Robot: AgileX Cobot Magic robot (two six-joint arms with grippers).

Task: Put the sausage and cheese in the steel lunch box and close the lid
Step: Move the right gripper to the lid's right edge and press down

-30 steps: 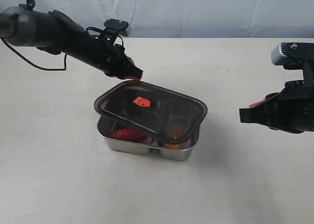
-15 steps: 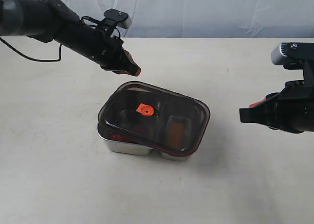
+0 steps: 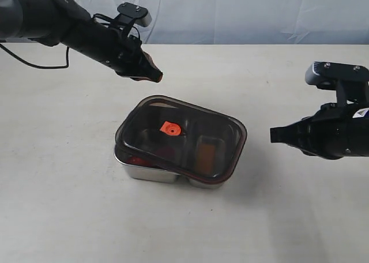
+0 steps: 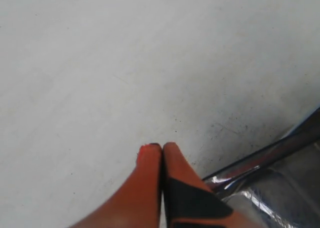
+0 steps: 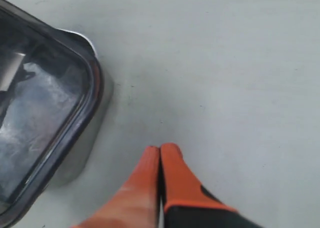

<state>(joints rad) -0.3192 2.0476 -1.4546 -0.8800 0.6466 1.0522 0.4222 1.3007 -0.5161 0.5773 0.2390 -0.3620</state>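
**On the table: box covered, both claws closed and empty**

On the pale table (image 3: 69,211), near the middle, stands the steel lunch box (image 3: 151,173). Only its front wall and rounded corners show below the cover.

The lid (image 3: 222,133) lies on top of the box and covers both compartments. It appears turned slightly against the box, with its rim overhanging the front right corner. Whether it is pressed fully home cannot be told.

The left claw (image 3: 157,76) hangs above the table behind the box's rear left corner, apart from the lid. In the left wrist view its two orange fingers lie flat together with nothing between them, and a corner of the box is just beside them.

The right claw (image 3: 274,135) is well to the right of the box and points towards it. The right wrist view shows its fingers pressed together, empty, and clear of the lid's edge.

The sausage (image 3: 135,159) shows as a red patch through the dark lid, in the left compartment.

The cheese (image 3: 205,152) shows as an orange block through the lid, in the right compartment.

The orange tab (image 3: 169,128) sits at the lid's centre.
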